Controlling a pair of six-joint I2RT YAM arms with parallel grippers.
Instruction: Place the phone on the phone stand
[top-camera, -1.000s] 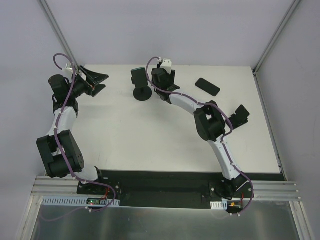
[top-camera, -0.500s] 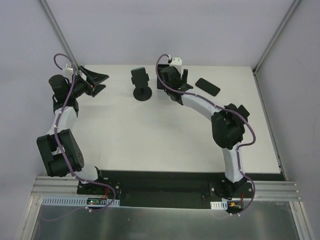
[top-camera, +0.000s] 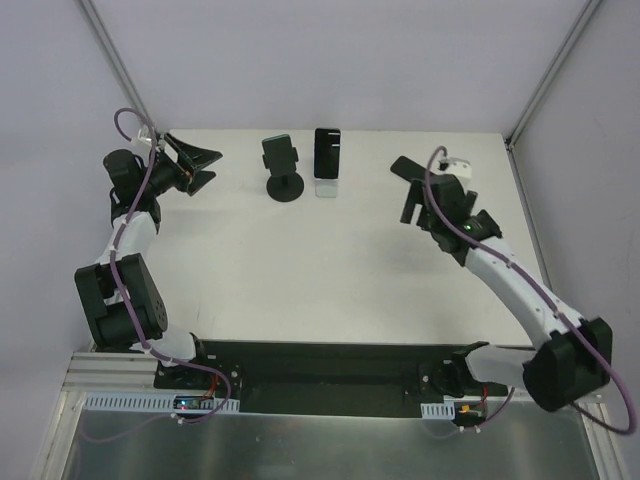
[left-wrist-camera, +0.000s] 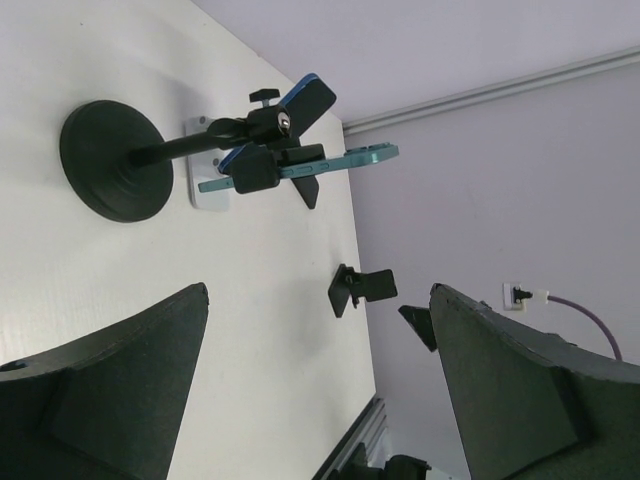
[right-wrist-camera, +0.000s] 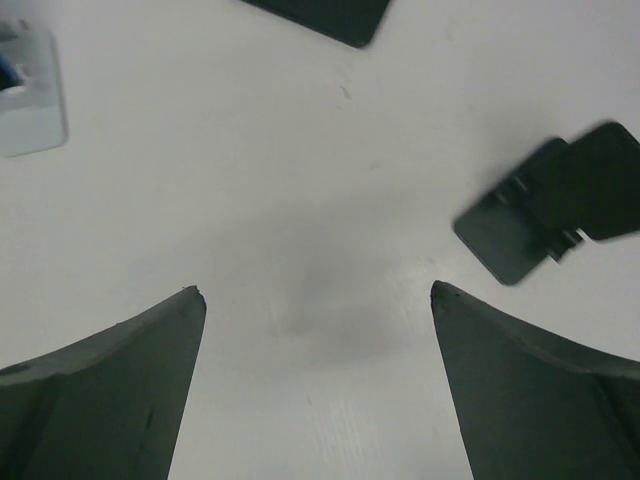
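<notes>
At the worktop's 12 o'clock, the phone stands upright on the white phone stand, with a black clamp stand just beside it at 9 o'clock. The left end effector and right end effector are both spread and empty.

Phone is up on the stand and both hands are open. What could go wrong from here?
1. The phone stands steeply on a small white stand, close beside the black clamp stand; a bump could tip it.
2. The right hand hangs open near a second phone and a folding stand; a careless sweep might knock them.
</notes>
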